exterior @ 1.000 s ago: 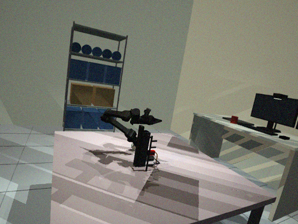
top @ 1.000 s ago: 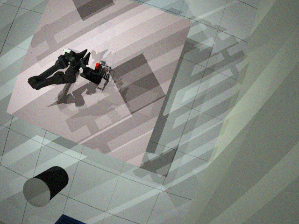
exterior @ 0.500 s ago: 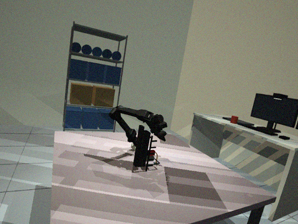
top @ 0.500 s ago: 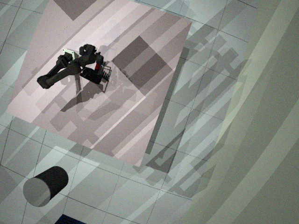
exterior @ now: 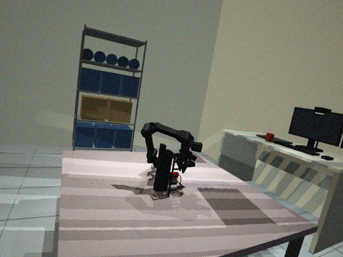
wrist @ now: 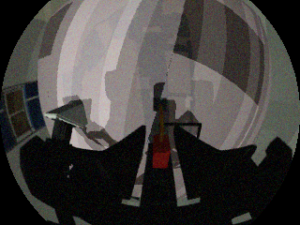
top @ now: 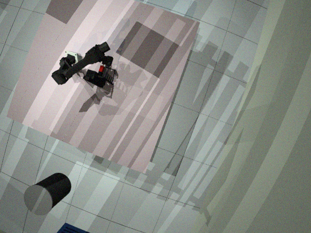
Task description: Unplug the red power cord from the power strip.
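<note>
The red plug (top: 101,68) (exterior: 174,174) (wrist: 161,159) sits low beside a tall black box. A yellow-orange cord (exterior: 180,178) (wrist: 161,124) runs from it to a small black piece on the table. Dark parts lie under the plug in the exterior view; I cannot tell the power strip's outline or whether the plug is seated in it. My gripper (exterior: 188,168) (wrist: 159,128) is partly open with nothing between its fingers. It points down from above the plug, and the wrist view shows the red plug beyond the gap. The arm partly hides the area in the top view.
The tall black box (top: 94,78) (exterior: 163,172) stands close beside the plug. A thin black rack with prongs (top: 109,74) stands on its other side. Both are on the pinkish table (top: 135,155) (exterior: 91,247). Shelving and a desk with monitors stand farther away.
</note>
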`<state>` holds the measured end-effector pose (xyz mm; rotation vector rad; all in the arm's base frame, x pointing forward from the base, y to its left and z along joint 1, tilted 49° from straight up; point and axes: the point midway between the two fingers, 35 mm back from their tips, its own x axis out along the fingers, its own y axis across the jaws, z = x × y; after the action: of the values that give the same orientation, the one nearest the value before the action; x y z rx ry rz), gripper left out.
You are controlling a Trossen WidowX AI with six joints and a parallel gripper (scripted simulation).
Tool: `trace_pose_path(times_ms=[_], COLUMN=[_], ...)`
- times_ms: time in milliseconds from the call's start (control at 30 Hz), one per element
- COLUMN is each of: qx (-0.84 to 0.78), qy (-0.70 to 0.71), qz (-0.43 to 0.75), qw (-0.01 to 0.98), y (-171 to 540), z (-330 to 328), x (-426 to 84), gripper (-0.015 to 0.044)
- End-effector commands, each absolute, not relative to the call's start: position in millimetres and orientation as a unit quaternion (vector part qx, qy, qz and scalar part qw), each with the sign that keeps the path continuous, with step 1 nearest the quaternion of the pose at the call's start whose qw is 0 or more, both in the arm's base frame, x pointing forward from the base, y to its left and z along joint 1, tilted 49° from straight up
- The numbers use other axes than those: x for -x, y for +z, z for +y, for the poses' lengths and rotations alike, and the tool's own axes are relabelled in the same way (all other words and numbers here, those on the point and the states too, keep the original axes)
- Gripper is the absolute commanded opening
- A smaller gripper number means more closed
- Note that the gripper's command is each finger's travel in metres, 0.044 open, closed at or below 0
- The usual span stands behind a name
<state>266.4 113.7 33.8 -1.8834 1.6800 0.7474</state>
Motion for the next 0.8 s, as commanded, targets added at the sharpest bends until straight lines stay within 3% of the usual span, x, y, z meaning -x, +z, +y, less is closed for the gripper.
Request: trace_pose_path(times_ms=[0, 767], qx=[0.701, 0.701], qy=[0.262, 0.262], qz=[0.619, 0.619], qw=[0.238, 0.238], y=[34, 55], z=[113, 95], x=[-270, -272], gripper=[0.016, 0.016])
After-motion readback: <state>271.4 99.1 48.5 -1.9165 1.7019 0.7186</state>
